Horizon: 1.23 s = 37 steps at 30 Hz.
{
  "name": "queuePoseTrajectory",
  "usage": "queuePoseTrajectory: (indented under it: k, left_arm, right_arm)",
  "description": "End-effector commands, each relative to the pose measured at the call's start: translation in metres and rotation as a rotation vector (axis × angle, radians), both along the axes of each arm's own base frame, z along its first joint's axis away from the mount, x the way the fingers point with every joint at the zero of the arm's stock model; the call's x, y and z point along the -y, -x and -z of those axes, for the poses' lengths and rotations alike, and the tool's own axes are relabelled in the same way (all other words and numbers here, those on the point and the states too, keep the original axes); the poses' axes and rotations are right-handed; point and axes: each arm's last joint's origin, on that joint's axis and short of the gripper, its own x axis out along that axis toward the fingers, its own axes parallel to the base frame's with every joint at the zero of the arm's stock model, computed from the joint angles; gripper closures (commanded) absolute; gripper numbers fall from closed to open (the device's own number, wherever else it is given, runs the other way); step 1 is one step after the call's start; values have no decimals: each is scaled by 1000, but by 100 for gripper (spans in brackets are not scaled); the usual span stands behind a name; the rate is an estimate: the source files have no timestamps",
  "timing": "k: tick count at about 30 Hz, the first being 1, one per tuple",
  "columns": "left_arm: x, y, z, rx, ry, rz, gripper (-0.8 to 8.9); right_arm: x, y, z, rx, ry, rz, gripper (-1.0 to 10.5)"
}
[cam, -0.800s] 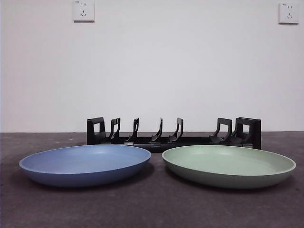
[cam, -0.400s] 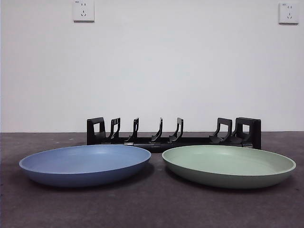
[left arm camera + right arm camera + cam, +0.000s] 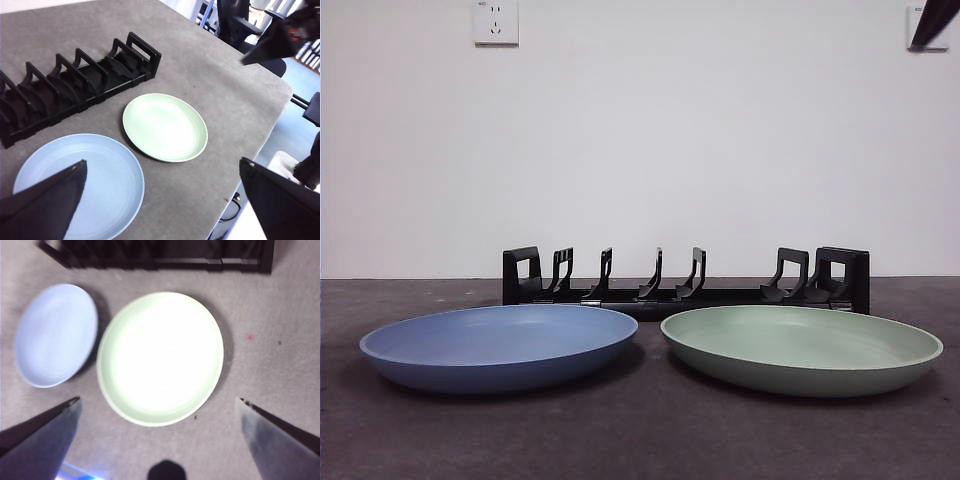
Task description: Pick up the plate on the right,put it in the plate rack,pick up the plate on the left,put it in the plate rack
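The plate rack [image 3: 686, 281] lies lengthwise across the table behind both plates.

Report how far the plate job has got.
Nothing is done yet: the plate rack holds no plate, and the green plate and blue plate both lie flat on the table. In hand: the right claw hangs open above the green plate. Both placements remain.
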Motion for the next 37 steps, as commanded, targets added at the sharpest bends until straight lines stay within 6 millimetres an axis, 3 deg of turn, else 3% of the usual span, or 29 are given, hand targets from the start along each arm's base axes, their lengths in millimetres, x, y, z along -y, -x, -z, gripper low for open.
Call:
queuePoseTrajectory:
  k: [1, 6, 16, 19, 25, 29, 34, 37]
  left_arm:
    - [2, -1, 0, 9, -6, 23, 153]
    - [4, -4, 1, -4, -8, 37, 154]
    - [5, -5, 2, -7, -9, 39, 154]
    - [5, -5, 2, -10, -9, 39, 154]
    - [5, -6, 2, -14, -10, 39, 154]
    - [5, -7, 3, -19, -11, 39, 154]
    - [6, -10, 4, -28, -13, 39, 154]
    - [6, -11, 5, -34, -14, 39, 154]
  right_arm:
    - [-4, -25, 20, -86, -7, -7, 352]
    - [-18, -64, 61, -208, 55, -33, 353]
    - [-26, -94, 109, -318, 123, -36, 380]
    - [-27, -100, 120, -342, 124, -38, 484]
    - [-29, -106, 133, -364, 127, -43, 490]
    - [-31, -108, 138, -374, 128, -51, 580]
    - [-35, -110, 146, -393, 133, -63, 589]
    - [-36, -110, 148, -394, 133, -64, 704]
